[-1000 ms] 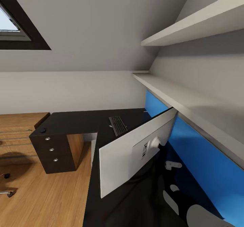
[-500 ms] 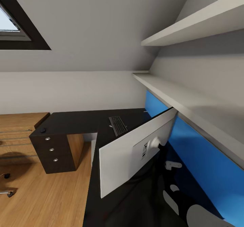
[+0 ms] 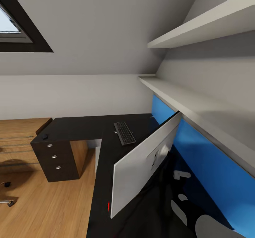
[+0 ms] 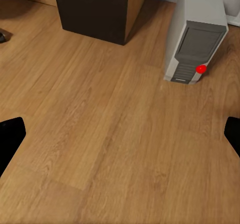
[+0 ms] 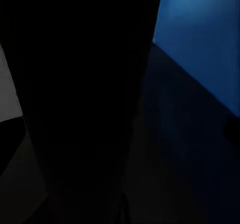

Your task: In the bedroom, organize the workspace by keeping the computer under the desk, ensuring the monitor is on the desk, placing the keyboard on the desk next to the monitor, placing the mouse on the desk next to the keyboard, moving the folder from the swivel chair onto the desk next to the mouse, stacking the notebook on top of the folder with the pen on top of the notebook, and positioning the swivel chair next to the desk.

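The white monitor [image 3: 141, 167] stands on the black L-shaped desk [image 3: 81, 126], its back turned toward me and leaning. Beyond it the black keyboard [image 3: 124, 133] lies flat on the desk. The small black mouse [image 3: 45, 136] sits at the desk's far left end. In the left wrist view the grey computer tower [image 4: 195, 33] stands on the wooden floor by the desk, and my left gripper [image 4: 120, 134] hangs open above the bare floor. My right gripper [image 5: 122, 131] is open, with a dark shape close in front of it beside the blue wall panel [image 5: 200, 38].
A dark drawer unit [image 3: 56, 156] carries the desk's left end. Two white shelves [image 3: 198, 21] run along the right wall above a blue panel [image 3: 212, 167]. A chair's caster foot [image 3: 5, 195] shows at the left edge on the wood floor. White parts of my right arm [image 3: 180, 174] lie to the right of the monitor.
The monitor has swung and slid to the right, so its back now faces me more edge-on. The keyboard, the mouse and the camera have stayed put.
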